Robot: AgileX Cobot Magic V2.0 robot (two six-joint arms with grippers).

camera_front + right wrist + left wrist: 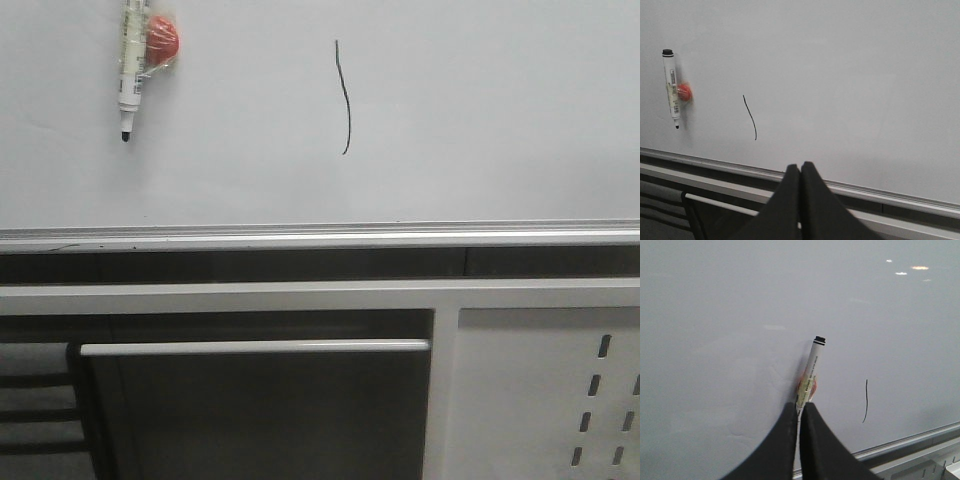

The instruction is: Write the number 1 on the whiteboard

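The whiteboard (480,110) is seen glossy and plain, with the number 1 (344,98) drawn near centre. A marker pen (132,65) is stuck at ten o'clock. Below, a silver rail (320,238) and a perforated cabinet panel (545,400) are seen. The left gripper (799,410) and right gripper (800,170) are pressed closed, empty.

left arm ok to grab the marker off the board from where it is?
Probably yes. The left gripper sits well back from the marker on the whiteboard, nothing between them, but its fingers look shut, so it would need to open first.

Plain white whiteboard (480,110) with silver rail; thin black number 1 (344,97); white marker pen (131,60), black tip.
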